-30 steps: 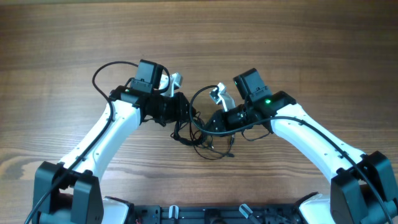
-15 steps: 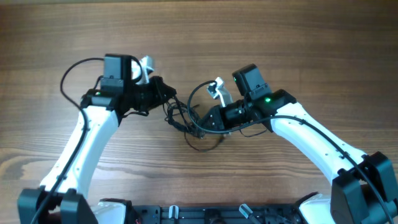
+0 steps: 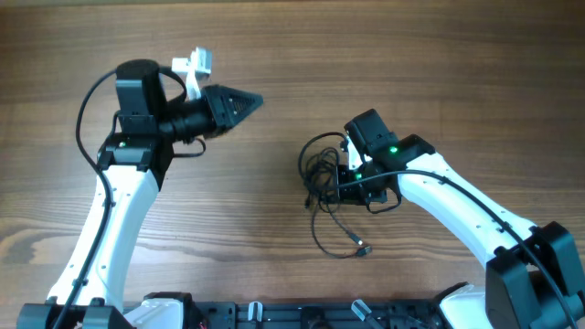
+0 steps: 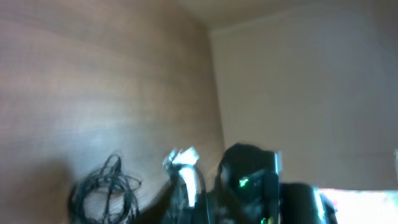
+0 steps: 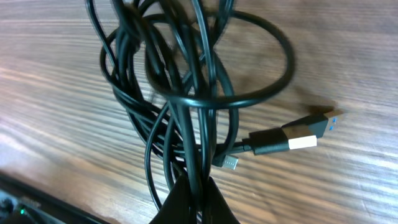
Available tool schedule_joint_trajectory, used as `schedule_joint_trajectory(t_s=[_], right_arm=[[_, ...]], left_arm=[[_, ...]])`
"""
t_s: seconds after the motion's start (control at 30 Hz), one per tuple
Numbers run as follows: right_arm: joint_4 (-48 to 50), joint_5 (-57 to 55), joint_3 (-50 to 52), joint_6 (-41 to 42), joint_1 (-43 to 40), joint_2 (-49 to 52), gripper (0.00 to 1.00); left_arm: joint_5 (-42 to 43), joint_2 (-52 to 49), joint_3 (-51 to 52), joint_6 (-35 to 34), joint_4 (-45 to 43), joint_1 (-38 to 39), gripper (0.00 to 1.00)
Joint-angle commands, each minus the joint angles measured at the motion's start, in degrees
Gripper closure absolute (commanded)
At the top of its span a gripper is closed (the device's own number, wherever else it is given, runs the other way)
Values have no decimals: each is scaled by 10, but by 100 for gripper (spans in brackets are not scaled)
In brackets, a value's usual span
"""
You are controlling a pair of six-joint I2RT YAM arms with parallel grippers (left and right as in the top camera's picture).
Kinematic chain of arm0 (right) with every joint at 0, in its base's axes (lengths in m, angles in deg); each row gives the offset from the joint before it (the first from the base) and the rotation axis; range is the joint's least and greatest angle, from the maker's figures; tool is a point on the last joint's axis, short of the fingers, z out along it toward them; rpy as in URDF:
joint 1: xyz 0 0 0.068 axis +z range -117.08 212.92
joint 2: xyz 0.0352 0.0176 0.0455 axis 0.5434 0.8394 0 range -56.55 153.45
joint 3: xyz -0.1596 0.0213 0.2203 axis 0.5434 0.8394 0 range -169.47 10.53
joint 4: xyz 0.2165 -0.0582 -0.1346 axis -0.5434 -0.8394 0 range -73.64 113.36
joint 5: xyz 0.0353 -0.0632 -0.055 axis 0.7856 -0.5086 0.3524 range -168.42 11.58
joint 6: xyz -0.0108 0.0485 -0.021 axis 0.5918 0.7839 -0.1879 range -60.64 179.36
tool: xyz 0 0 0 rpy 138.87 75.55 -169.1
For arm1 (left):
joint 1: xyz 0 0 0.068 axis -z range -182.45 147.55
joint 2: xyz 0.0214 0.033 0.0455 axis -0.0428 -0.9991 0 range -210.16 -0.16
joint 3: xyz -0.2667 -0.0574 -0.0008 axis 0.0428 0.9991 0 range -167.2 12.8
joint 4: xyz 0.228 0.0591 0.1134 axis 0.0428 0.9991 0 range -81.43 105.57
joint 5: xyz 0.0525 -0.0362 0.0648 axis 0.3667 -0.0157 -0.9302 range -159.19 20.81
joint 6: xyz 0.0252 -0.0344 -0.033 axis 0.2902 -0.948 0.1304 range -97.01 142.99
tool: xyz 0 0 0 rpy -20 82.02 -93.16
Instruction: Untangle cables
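Observation:
The cables (image 3: 320, 172) are thin black wires in a loose looped bundle right of the table's middle. One strand trails toward the front and ends in a small plug (image 3: 362, 248). My right gripper (image 3: 338, 176) is shut on several strands of the bundle. In the right wrist view its fingertips (image 5: 194, 186) pinch those strands, with a USB plug (image 5: 305, 134) and a smaller plug (image 5: 230, 163) lying just beyond. My left gripper (image 3: 249, 100) hangs far to the left of the bundle, pointing right, with nothing in it. Its jaw gap does not show. The blurred left wrist view shows the cables (image 4: 106, 194) from afar.
The wooden table (image 3: 292, 37) runs all round the bundle. The right arm's white link (image 3: 457, 206) reaches in from the front right. The left arm (image 3: 114, 219) rises from the front left. A black rail (image 3: 292, 315) lines the front edge.
My left gripper has let go of the cables and swung up and away to the left. The bundle stayed with my right gripper and shifted right. One plug end has dropped loose toward the front.

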Motion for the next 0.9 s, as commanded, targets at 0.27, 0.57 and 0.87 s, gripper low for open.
schedule_joint_trajectory(t_s=[0.27,0.57,0.87], right_arm=[[53,296,-3,-247,1,2,95],[53,343,-3,-292,1,2,96],[53,341,-3,-290,1,2,96]], left_arm=[[-112,-36,-3,119,147,2,41],[-112,-102,-3,157,148,57,46],[-115,-106,-3,171,153,113,55]])
